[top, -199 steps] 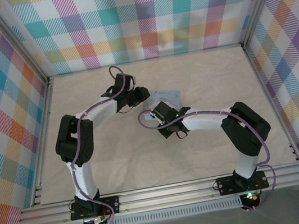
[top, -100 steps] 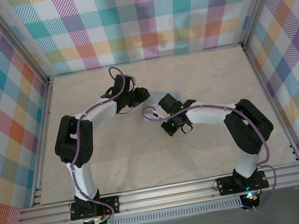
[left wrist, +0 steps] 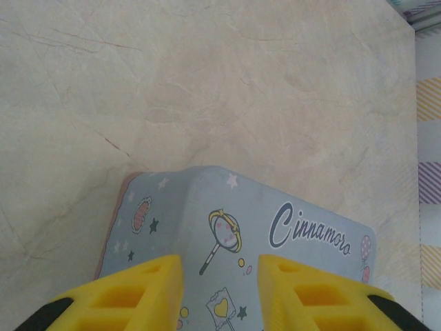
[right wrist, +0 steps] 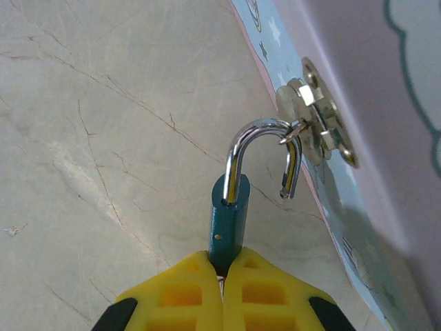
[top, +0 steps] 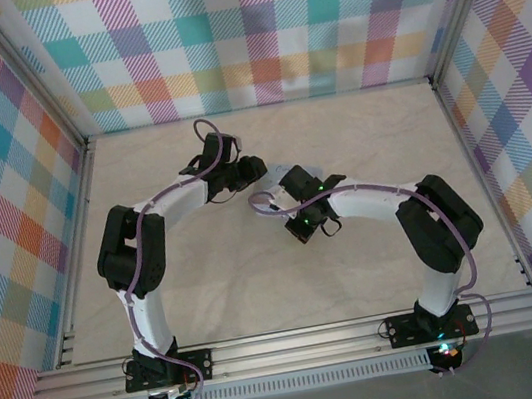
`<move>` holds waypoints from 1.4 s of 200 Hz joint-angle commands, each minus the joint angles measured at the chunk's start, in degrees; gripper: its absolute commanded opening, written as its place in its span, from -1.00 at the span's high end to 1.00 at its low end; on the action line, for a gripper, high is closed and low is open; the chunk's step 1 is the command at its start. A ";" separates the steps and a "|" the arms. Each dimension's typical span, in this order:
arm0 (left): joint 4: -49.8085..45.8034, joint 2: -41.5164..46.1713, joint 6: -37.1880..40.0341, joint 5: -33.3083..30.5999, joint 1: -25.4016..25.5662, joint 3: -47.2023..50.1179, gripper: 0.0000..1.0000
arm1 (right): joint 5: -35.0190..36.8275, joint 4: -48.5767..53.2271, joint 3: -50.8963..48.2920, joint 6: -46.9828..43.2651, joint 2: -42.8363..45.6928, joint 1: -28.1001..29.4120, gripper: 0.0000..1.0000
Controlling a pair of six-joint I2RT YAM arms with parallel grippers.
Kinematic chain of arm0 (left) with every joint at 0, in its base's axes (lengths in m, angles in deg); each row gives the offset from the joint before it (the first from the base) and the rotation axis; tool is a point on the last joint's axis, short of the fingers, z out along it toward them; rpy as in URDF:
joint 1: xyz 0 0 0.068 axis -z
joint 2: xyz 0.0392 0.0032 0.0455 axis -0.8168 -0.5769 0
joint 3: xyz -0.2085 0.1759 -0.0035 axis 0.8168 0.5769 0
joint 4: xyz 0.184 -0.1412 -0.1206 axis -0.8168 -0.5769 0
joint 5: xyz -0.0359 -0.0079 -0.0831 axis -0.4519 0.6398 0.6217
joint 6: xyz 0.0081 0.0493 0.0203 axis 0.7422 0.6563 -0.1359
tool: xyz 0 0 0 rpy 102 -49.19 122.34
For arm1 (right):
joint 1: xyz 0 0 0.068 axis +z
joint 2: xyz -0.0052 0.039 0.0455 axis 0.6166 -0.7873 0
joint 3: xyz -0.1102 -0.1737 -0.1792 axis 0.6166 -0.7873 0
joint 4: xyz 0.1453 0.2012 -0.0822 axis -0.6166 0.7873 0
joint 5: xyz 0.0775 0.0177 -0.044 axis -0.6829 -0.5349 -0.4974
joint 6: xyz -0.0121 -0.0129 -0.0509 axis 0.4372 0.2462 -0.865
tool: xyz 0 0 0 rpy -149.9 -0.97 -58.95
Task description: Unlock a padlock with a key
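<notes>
The small padlock [right wrist: 226, 224], with a dark teal body and a shiny curved metal shackle [right wrist: 235, 162], is just beside the side wall of the pale blue cartoon-printed tin box [left wrist: 275, 207]. One leg of the shackle sits in the body. The other leg ends free, apart from the body, so the padlock stands open. The bend of the shackle is hooked in the small loop of the brass-coloured hasp [right wrist: 320, 127] that is fixed on the wall of the tin. The padlock body points away from the tin, over the pale marbled surface [right wrist: 89, 138]; whether it touches the surface I cannot tell.

The right gripper [right wrist: 222, 265] has its yellow jaws closed tight on the key in the lower end of the teal body, and almost no gap shows between them. It comes at the padlock from the side away from the hasp.

The left gripper [left wrist: 219, 265] is above the printed lid of the tin (the word "Cinnamoro" is readable there), near one rounded corner. Its yellow jaws stand partly apart, with the lid showing between them. Whether they press on the tin I cannot tell.

In the top external view both arms bend inward and meet at the tin, which lies near the middle of the surface.
</notes>
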 commanded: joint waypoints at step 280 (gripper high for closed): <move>-1.48 0.74 -2.78 2.27 -0.58 4.28 0.30 | 3.66 2.27 6.74 -12.16 -2.79 3.30 1.00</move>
